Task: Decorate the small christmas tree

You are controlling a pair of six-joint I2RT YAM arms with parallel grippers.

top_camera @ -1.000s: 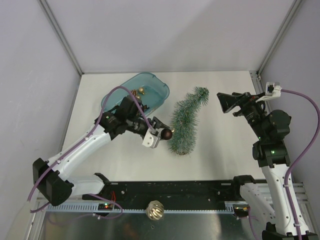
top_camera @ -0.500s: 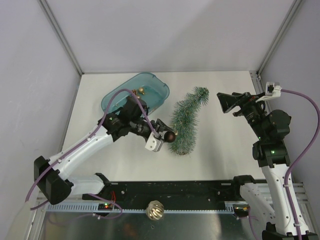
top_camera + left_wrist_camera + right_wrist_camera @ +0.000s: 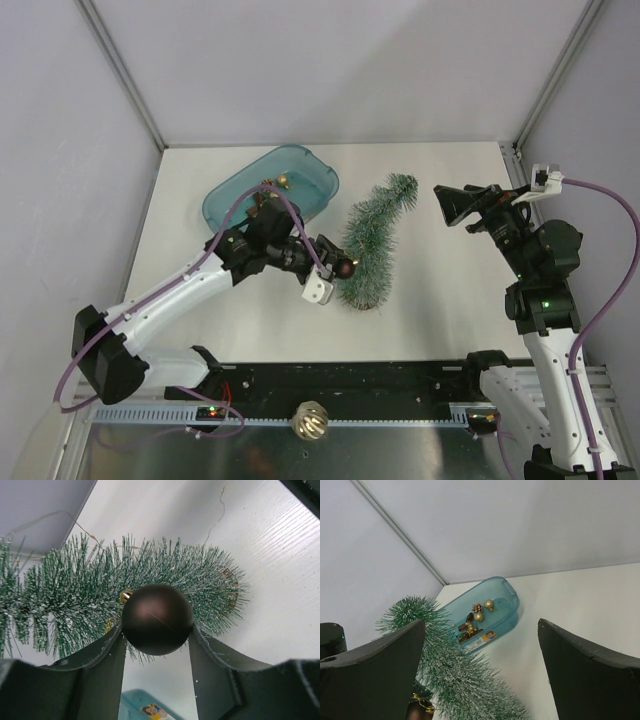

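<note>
The small christmas tree (image 3: pixel 372 243) stands mid-table, frosted green, with a bent tip; it also shows in the left wrist view (image 3: pixel 75 600) and the right wrist view (image 3: pixel 455 675). My left gripper (image 3: pixel 338 272) is shut on a dark brown bauble (image 3: pixel 157 618) with a gold cap and holds it against the tree's lower left needles. In the top view the bauble (image 3: pixel 345 268) touches the branches. My right gripper (image 3: pixel 455 207) is open and empty, held up to the right of the tree's tip.
A teal tub (image 3: pixel 310 178) at the back left holds gold baubles, a pinecone and a brown star ornament (image 3: pixel 469 625). A gold wire ball (image 3: pixel 311 421) lies on the rail at the near edge. Walls close in on three sides.
My left gripper has moved right with the dark bauble, from just left of the tree to pressing it into the lower needles. The right arm has not moved.
</note>
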